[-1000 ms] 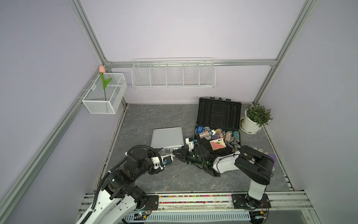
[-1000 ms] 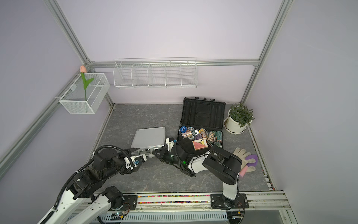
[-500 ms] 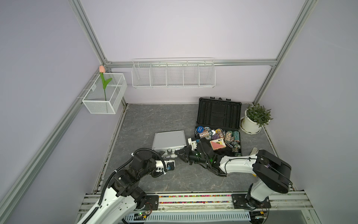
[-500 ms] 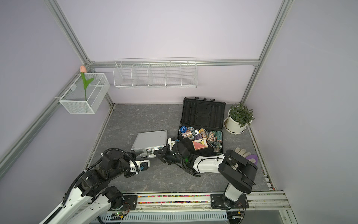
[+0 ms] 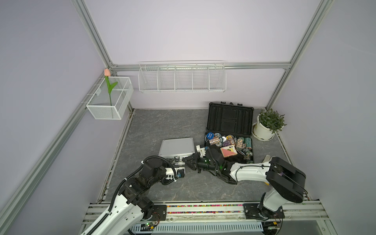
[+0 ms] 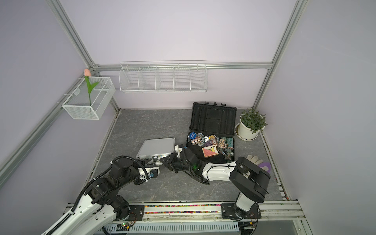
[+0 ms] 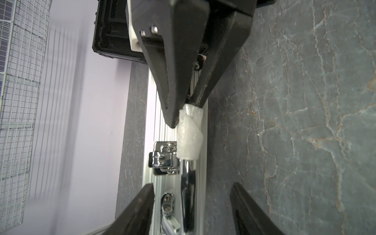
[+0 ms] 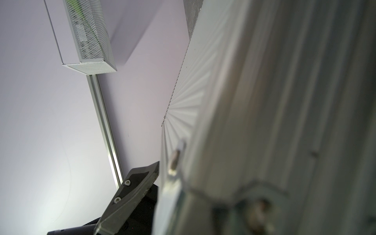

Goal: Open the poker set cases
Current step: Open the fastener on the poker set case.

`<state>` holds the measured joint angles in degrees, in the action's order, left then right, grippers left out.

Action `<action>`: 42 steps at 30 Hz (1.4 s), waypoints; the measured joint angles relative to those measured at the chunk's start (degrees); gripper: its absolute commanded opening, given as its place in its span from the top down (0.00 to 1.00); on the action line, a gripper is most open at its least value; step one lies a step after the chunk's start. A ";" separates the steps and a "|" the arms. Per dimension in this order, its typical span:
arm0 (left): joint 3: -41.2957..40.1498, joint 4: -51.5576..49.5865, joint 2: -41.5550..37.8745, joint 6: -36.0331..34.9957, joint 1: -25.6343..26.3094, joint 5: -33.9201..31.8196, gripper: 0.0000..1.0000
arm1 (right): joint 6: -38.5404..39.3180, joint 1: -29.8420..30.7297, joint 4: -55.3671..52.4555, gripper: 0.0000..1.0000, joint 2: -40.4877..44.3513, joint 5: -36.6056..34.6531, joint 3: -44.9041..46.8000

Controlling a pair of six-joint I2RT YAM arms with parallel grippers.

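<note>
The silver case lies shut on the grey floor, in both top views. Its front edge carries a chrome latch and a chrome handle with a white foam wrap. My left gripper is open and straddles that edge near the handle without touching it. My right gripper is shut, with its tips against the foam-wrapped end of the handle. In the right wrist view one finger shows beside the blurred ribbed case. The black case stands open behind.
The black case's tray holds poker chips and a card box. A potted plant stands at the back right. A glove and a purple item lie on the right. A wire rack and a tulip basket hang on the walls.
My right arm's elbow has swung out to the right and dropped low, its tips staying at the silver case's front. My left arm came down a little and its jaws narrowed.
</note>
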<state>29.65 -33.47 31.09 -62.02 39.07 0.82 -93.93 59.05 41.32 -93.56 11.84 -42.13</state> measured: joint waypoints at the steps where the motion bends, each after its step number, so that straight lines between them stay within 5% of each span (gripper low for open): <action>1: -0.17 0.24 -0.17 -0.07 0.00 -0.13 0.41 | -0.46 0.15 0.02 0.93 0.00 -0.02 0.00; 18: -3.98 3.54 -4.98 -0.83 0.00 -2.43 0.66 | -8.76 3.26 8.74 0.93 -4.00 -0.22 0.15; 28: -4.94 3.87 -6.60 -1.77 0.00 -3.78 0.72 | -11.76 3.30 10.62 0.93 -3.98 -0.46 0.76; 39: -7.19 4.68 -9.14 -4.96 0.44 -4.70 1.00 | -13.03 2.97 12.02 0.93 -3.85 -0.39 1.66; 42: -7.65 5.25 -10.36 -5.57 0.57 -4.61 1.00 | -13.00 2.89 11.65 0.93 -3.28 -0.15 1.70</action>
<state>22.00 -28.23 20.73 -67.59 39.64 -3.79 -106.94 61.93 52.97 -96.84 11.68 -40.42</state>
